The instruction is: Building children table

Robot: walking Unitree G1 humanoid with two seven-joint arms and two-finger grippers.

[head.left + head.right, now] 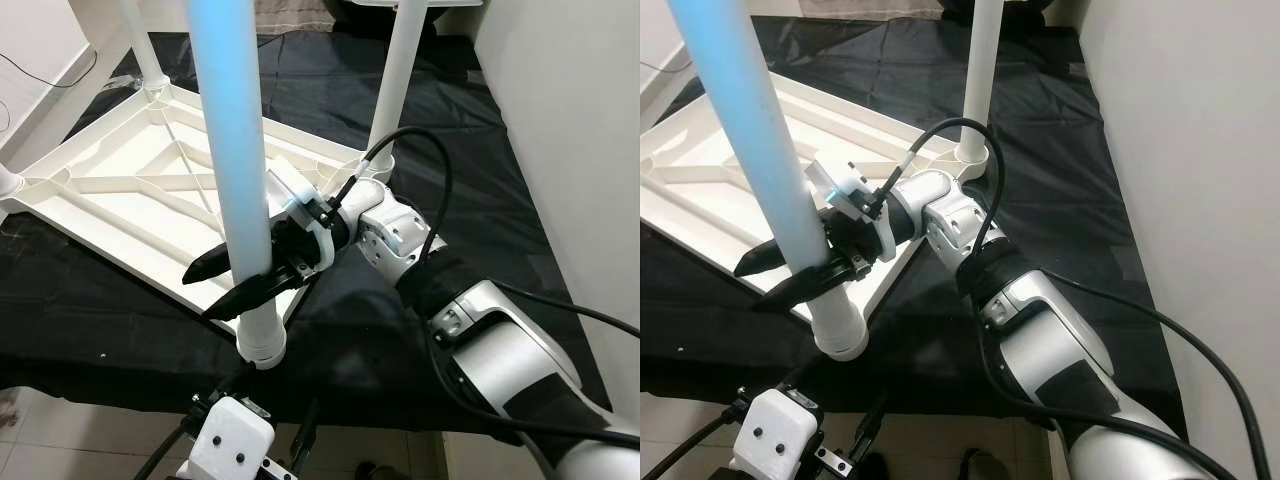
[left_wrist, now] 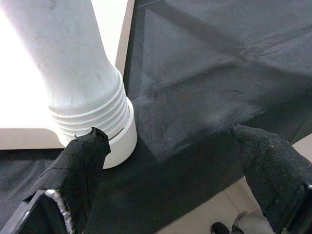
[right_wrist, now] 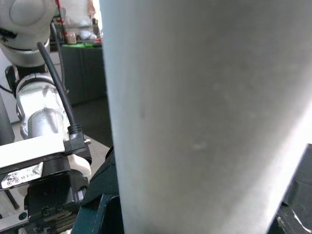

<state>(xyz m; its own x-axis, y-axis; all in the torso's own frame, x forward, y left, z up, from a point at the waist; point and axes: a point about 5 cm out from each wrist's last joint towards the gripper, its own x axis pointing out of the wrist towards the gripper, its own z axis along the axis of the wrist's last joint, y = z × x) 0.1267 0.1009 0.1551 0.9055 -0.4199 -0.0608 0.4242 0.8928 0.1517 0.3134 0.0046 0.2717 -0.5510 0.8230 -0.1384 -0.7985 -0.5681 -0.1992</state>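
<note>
- The right gripper (image 1: 232,283) is clasping the near table leg (image 1: 232,150) between its black fingers (image 1: 250,293), just above the leg's threaded base.
- That leg is standing upright at the near corner of the upturned white tabletop (image 1: 110,190).
- The left gripper (image 2: 170,161) is holding its fingers (image 2: 80,161) wide apart beside the leg's base.
- The tabletop is lying on a black cloth (image 1: 440,130).

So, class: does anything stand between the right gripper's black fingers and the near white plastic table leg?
Nothing visible does. The right gripper already has its fingers on either side of the near white plastic table leg, just above its threaded base.
</note>
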